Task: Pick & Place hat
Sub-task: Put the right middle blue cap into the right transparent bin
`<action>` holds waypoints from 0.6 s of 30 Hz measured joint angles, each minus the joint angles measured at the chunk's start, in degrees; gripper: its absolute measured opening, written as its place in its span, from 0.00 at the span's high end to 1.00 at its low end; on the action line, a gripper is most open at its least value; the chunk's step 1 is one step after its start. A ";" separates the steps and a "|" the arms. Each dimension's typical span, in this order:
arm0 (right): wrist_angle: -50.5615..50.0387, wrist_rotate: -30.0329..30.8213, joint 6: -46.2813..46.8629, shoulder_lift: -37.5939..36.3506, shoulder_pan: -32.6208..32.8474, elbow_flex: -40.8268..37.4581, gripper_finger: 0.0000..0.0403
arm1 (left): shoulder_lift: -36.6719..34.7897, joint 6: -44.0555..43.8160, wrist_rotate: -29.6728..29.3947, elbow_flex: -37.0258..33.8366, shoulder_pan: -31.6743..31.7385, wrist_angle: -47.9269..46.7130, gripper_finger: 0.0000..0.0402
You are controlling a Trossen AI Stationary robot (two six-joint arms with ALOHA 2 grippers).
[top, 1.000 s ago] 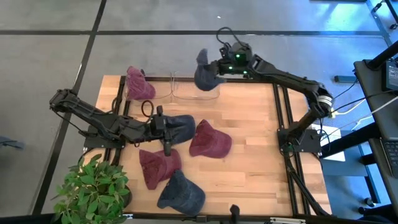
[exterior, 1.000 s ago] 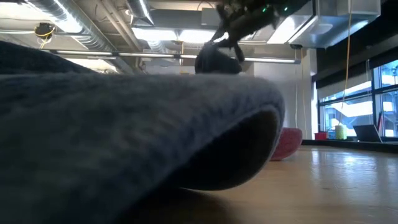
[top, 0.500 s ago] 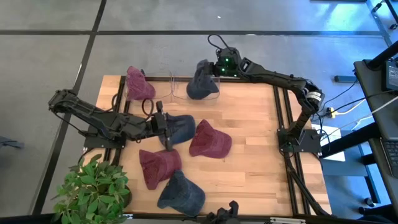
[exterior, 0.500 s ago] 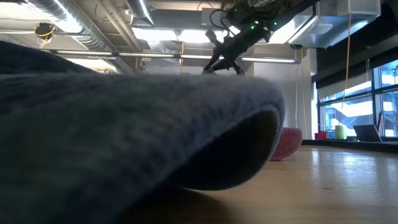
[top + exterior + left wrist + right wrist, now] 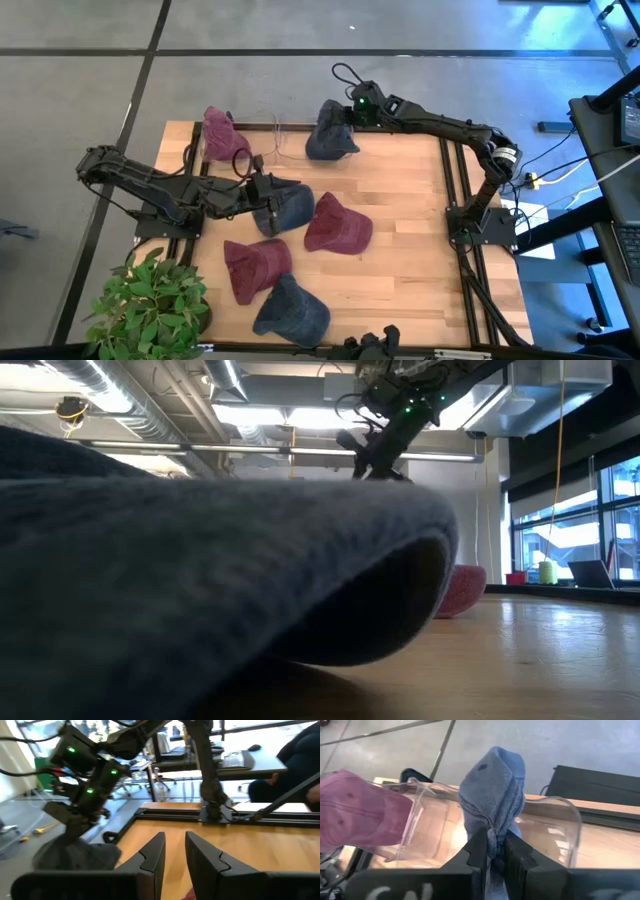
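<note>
While a potted plant point(image 5: 150, 305) sits at the near corner of the wooden table point(image 5: 400, 240), the left gripper point(image 5: 268, 192) hangs empty above a blue hat point(image 5: 290, 205) beside a maroon hat point(image 5: 337, 225). Farther back, over clear bins point(image 5: 545, 835) at the table's far edge, the right gripper point(image 5: 492, 851) pinches a blue cap point(image 5: 495, 790), grey floor point(image 5: 300, 80) beyond.

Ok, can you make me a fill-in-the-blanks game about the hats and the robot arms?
1. The right gripper is shut on a ____ hat.
2. That hat hangs over a clear plastic ____.
3. Beside it sits a ____ hat.
4. The left gripper is above another ____ hat on the wooden table.

Missing words: blue; bin; maroon; blue
</note>
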 joint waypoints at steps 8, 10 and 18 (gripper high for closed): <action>-1.03 0.17 -1.87 -0.02 -0.85 0.00 0.89 | 0.04 -0.19 4.36 0.00 0.80 -0.09 0.83; -1.27 0.07 -2.85 -0.02 -0.88 0.00 0.89 | 0.04 -0.17 4.32 0.00 0.80 -0.09 0.83; -0.93 -0.37 -2.75 -0.33 -1.36 0.00 0.89 | 0.04 -0.33 4.30 0.00 0.80 -1.40 0.83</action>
